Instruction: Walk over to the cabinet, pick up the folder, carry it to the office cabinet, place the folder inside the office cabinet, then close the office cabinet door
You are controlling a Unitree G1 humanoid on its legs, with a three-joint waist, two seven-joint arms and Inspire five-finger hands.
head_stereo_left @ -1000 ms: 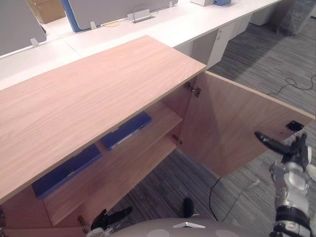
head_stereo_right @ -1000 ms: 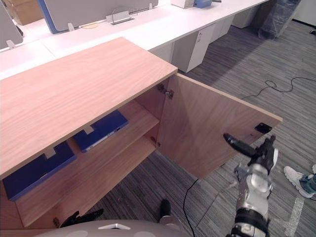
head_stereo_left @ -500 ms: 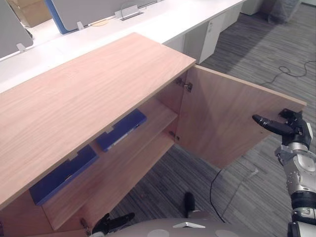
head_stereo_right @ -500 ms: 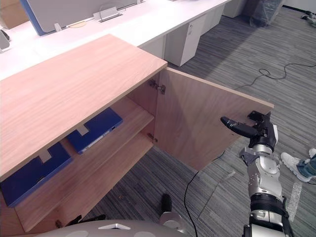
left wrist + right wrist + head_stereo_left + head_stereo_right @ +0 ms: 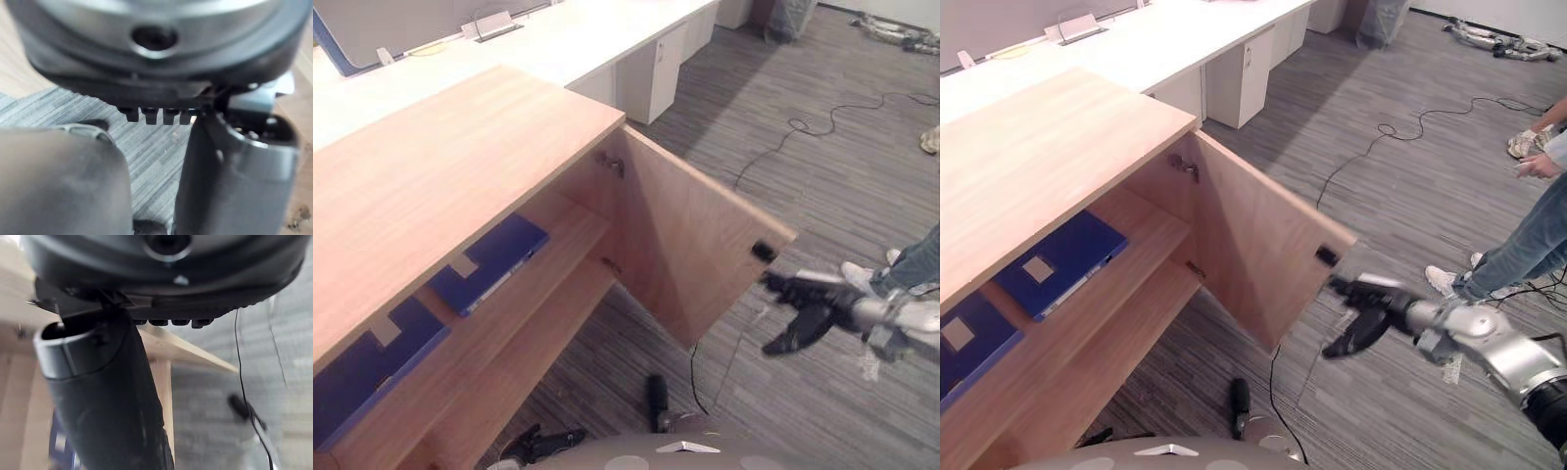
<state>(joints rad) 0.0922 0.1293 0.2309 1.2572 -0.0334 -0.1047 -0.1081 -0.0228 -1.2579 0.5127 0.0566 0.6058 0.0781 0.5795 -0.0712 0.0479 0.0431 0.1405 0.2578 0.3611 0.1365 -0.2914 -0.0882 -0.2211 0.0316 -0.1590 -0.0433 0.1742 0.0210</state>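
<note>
Dark left hand (image 5: 544, 443) hangs low by the cabinet (image 5: 460, 166) base, grip unreadable. Right hand (image 5: 1376, 311) has swung in sideways and spread wide, fingertips at the door (image 5: 685, 245) free edge; a second ago it stood upright beside it. That's the closing push starting, I'd say! The door looks slightly further round. Blue folder (image 5: 489, 262) already lies on the shelf (image 5: 570, 227) inside.

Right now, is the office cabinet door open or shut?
Open. The door stands swung out from the cabinet, leaving the shelves and a blue folder exposed; the right robot hand is by its free edge.
</note>
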